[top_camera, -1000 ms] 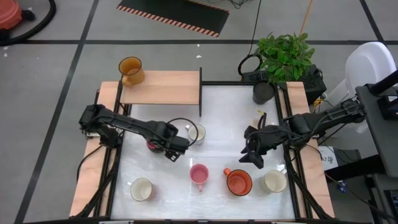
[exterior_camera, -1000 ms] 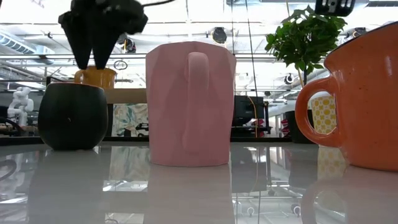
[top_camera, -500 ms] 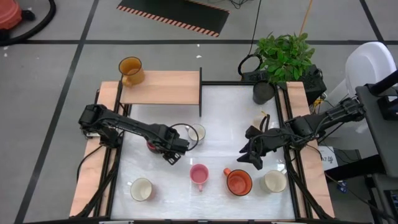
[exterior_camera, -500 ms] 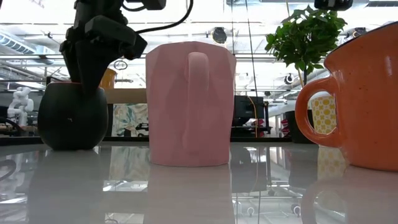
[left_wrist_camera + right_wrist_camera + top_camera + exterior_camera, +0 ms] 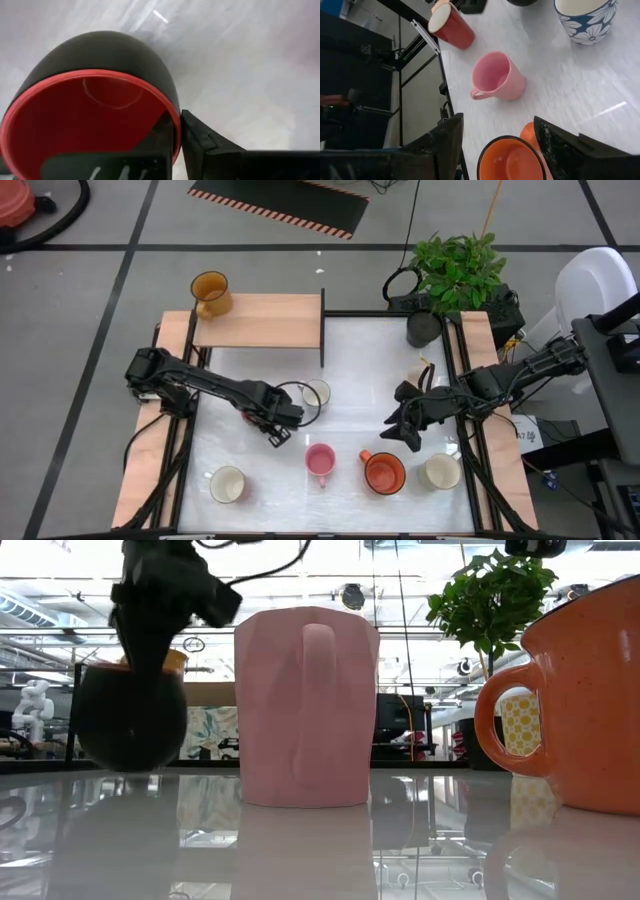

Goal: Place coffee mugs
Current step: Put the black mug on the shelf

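Between your left gripper's [image 5: 177, 142] fingers sits the rim of a dark mug with a red inside [image 5: 95, 125]: the jaws are pinched on its wall, one finger inside the cup and one outside. From the low camera you can see that mug [image 5: 130, 715] hanging under the gripper with its base clear of the white table [image 5: 320, 850]. From above, your left gripper [image 5: 275, 420] is just beside a white mug [image 5: 316, 393], which stands on its far side toward the wooden shelf [image 5: 260, 320]. An amber-yellow mug [image 5: 210, 290] rests at the shelf's far corner, well apart from the gripper.

Your right gripper [image 5: 405, 428] hovers with its fingers partly open, gripping nothing. Right below and in front of it you have the orange mug [image 5: 510, 160], with the pink mug [image 5: 495, 77] a little farther on, lying between the two grippers. A cream mug [image 5: 440, 471] stands near the right gripper on its outer side, and another cream mug [image 5: 227, 483] stands near the left gripper, toward the table's front edge. A mug with a blue flower pattern [image 5: 585, 20] and a red mug with a pale inside [image 5: 451, 25] show beyond the pink one.
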`<action>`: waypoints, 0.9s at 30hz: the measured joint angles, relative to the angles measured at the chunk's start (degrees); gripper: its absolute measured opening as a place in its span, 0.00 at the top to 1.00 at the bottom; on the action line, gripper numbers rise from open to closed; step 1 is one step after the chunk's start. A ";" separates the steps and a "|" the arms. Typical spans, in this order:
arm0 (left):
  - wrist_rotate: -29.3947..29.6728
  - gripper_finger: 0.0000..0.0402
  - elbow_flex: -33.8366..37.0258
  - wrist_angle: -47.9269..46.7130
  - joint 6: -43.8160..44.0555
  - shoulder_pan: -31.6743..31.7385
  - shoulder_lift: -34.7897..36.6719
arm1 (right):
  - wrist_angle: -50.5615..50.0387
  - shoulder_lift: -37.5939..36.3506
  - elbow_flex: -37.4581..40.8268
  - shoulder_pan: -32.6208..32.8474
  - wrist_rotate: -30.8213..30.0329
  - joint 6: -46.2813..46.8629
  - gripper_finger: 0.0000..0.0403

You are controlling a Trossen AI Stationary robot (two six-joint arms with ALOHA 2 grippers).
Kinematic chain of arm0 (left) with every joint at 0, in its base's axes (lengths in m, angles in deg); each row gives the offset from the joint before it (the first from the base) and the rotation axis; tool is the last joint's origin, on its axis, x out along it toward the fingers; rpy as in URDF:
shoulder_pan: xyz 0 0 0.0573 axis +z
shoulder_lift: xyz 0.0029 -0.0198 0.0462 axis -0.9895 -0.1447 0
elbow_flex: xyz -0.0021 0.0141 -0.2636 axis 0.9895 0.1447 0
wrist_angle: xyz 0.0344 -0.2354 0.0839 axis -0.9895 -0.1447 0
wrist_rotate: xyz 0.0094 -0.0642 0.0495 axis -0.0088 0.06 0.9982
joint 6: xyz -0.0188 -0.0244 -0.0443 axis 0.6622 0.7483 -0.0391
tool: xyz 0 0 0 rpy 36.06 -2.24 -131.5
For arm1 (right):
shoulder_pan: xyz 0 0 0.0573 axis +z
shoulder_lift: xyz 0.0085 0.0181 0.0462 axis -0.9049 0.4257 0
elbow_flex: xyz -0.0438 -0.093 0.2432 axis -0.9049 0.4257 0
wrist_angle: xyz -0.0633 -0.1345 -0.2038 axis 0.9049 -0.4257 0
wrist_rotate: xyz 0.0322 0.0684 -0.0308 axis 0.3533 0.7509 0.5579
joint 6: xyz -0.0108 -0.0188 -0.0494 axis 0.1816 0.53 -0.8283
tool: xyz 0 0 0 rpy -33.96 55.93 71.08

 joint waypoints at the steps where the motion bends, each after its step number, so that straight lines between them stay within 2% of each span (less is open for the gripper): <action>1: -0.21 0.96 -0.27 -0.36 0.43 -0.11 0.71 | 0.02 0.00 0.00 0.00 -0.04 -0.01 0.45; 9: 0.34 0.96 -4.71 -5.05 -4.30 -1.61 7.38 | -0.50 0.02 0.00 0.00 -2.53 -2.36 0.45; 14: 0.45 0.96 -11.64 -13.93 -9.07 -1.83 9.38 | -0.44 0.02 0.00 -0.02 -2.88 -4.56 0.45; 17: 0.70 0.96 -16.39 -19.73 -15.70 -1.94 9.25 | -0.50 0.02 0.00 -0.02 -3.04 -4.96 0.45; 23: 0.96 0.96 -23.02 -18.70 -35.03 -1.94 9.23 | -0.81 0.02 0.00 -0.02 -3.06 -5.43 0.45; 27: 2.30 0.96 -24.90 -19.46 -47.24 -1.69 9.27 | -0.85 0.02 0.00 -0.02 -3.08 -4.41 0.45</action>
